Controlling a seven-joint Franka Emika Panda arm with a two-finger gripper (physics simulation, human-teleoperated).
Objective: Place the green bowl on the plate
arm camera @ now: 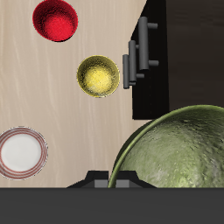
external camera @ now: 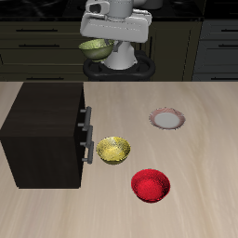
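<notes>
Gripping the green bowl (external camera: 94,47) by its rim, the claw (external camera: 113,35) risks tipping it before reaching the plate (external camera: 167,119).

One camera looks down from the front on the whole tabletop (external camera: 204,139). The other rides the hand (external camera: 105,45), high, facing straight down. Both show the yellow bowl (external camera: 113,149), red bowl (external camera: 150,185) and plate (external camera: 167,118).

The green bowl (arm camera: 179,149) is mottled olive with a darker rim. The plate (external camera: 167,118) has a pale grey-white centre and reddish-brown scalloped edge. Beside the dark brown cabinet (external camera: 42,135) sits a bright yellow bowl (external camera: 113,149); the red bowl (external camera: 150,185) is glossy. The counter (external camera: 195,167) is light wood-grain.
</notes>
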